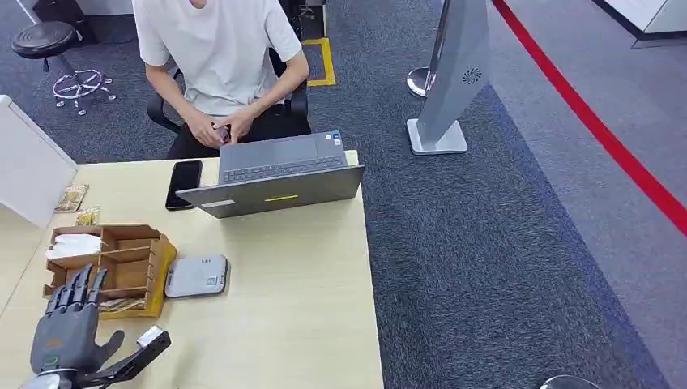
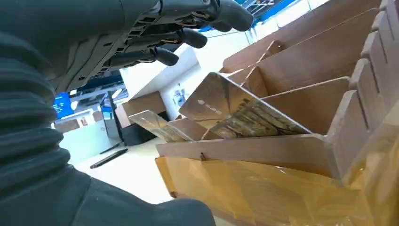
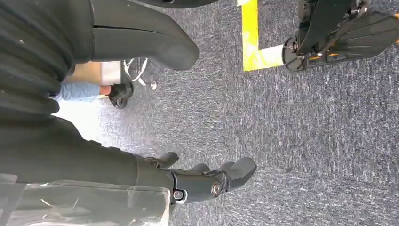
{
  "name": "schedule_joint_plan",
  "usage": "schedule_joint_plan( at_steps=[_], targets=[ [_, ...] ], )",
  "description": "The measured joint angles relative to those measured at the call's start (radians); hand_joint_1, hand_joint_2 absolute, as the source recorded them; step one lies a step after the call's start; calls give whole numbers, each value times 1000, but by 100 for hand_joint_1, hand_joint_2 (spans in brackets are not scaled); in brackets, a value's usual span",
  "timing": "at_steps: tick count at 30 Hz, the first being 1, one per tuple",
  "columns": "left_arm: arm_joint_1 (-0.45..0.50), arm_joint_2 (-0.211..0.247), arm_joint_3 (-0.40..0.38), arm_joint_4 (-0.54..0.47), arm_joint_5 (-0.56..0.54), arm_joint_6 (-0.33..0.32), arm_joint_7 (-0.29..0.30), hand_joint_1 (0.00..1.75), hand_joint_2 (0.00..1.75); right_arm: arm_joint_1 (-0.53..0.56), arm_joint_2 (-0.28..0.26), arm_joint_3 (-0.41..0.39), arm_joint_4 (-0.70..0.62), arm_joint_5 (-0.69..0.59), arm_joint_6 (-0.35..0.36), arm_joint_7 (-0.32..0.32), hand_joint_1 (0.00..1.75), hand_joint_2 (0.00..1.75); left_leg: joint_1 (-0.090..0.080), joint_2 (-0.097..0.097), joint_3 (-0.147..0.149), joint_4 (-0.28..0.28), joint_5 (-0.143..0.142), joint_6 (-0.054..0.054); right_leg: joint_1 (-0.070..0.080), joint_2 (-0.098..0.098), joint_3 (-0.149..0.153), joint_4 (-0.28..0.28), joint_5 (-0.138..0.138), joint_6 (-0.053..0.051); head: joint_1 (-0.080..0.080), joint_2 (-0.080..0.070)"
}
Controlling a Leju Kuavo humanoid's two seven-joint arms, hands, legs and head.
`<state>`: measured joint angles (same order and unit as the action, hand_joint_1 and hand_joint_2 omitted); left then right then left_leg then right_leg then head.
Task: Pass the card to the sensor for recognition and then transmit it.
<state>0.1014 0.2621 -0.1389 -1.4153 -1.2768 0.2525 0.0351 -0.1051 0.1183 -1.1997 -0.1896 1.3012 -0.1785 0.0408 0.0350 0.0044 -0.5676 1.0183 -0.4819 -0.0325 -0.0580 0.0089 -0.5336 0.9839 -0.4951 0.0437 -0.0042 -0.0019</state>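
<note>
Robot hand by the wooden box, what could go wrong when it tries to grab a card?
The left hand hovers open over the wooden box. Cards lean loosely in narrow slots, so fingers might snag a divider, or lift two cards. The sensor lies right beside the box and could get bumped.

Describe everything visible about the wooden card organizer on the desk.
The wooden organizer is a low, open-topped brown box split by thin slotted dividers into several compartments. It sits flat on the pale desk near its left side, on something yellowish that shows along its near and right edges, with a grey sensor box just to its right. A white item lies in its far-left compartment. Cards lean tilted in its near compartments. The left hand hovers over its near-left corner, fingers spread; contact cannot be told.
</note>
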Motion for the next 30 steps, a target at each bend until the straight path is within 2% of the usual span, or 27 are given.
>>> schedule_joint_plan(
  at_steps=[3, 4, 15, 30],
  targets=[
    [-6, -5, 0, 6, -1, 1, -6, 0, 175, 0, 0, 2, 0, 7, 0, 0, 0, 175, 0, 0, 0, 0, 0, 0, 0, 0, 0, 0, 0, 0, 0, 0],
    [-8, -6, 0, 8, -1, 1, -6, 175, 175, 0, 0, 2, 0, 8, 0, 0, 0, 175, 0, 0, 0, 0, 0, 0, 0, 0, 0, 0, 0, 0, 0, 0],
    [-2, -10, 8, 19, 42, 2, -58, 175, 175, 0, 0, 4, 0, 13, 0, 0, 0, 175, 0, 0, 0, 0, 0, 0, 0, 0, 0, 0, 0, 0, 0, 0],
    [3, -10, 14, 18, 52, -3, -60, 175, 175, 0, 0, 4, 0, 13, 0, 0, 0, 175, 0, 0, 0, 0, 0, 0, 0, 0, 0, 0, 0, 0, 0, 0]
  ],
)
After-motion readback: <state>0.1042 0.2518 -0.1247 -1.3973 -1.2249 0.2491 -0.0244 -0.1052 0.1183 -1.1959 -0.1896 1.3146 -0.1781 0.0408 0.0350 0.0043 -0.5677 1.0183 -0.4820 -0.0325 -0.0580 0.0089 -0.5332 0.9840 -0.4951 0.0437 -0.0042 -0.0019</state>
